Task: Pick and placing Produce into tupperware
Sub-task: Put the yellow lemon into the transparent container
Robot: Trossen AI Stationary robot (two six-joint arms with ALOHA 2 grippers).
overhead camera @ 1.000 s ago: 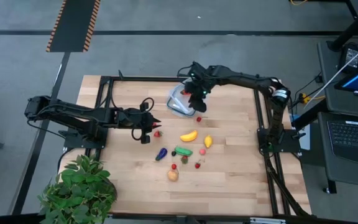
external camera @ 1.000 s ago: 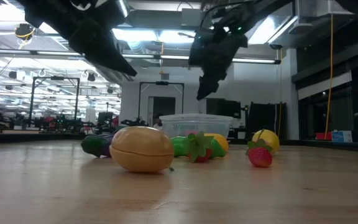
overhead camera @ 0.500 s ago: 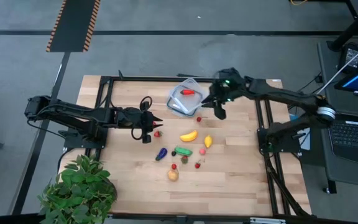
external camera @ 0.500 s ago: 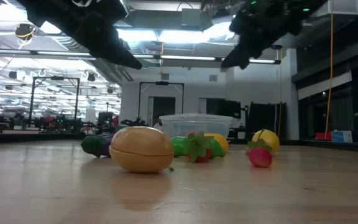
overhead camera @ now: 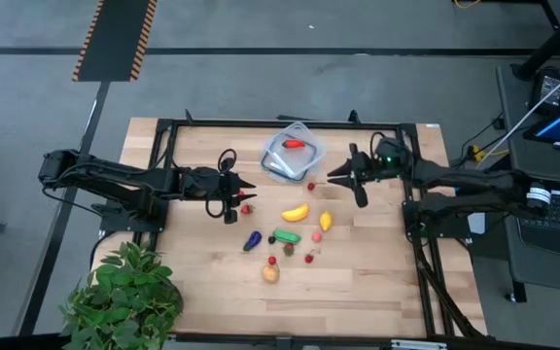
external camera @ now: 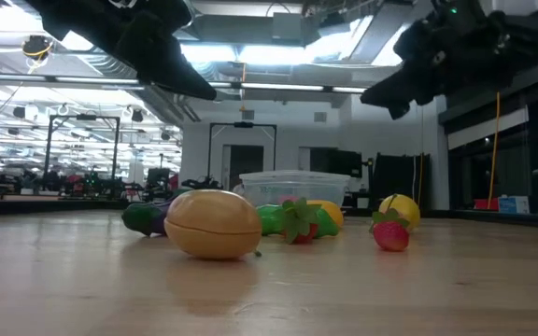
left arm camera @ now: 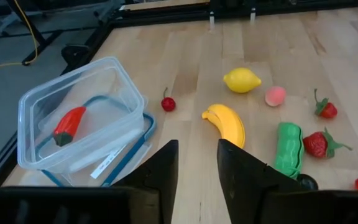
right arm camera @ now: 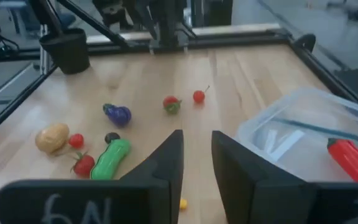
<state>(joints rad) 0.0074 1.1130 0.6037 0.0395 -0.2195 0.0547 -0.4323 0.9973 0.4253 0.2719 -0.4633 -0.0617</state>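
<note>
My right end effector (overhead camera: 350,177) hung right of centre in the overhead frame, its two dark fingers slightly parted and holding nothing. My left end effector (overhead camera: 238,195) hovered left of centre, its fingers also a little apart and empty.

The clear bluish-grey square plastic tupperware (overhead camera: 293,154) sat at upper centre on the pale wooden desk (overhead camera: 358,282), with one small red toy pepper (overhead camera: 295,144) lying inside. The remaining toy produce lay loose below it: a yellow curved banana (overhead camera: 296,212), a yellow lemon (overhead camera: 326,221), a green cucumber (overhead camera: 287,235), a purple eggplant (overhead camera: 253,240), a tan potato-like piece (overhead camera: 271,274) and several small red berries (overhead camera: 310,186).

I judged these pieces light, stiff and smooth, likely to roll or squirt out of a pinch. The banana and cucumber looked best taken across their narrow middle; the round lemon would need a centred grip.

The pieces lay close together, so fingers reaching for one could nudge its neighbours. A large green leafy potted plant (overhead camera: 124,297) stood at lower left, well apart.
</note>
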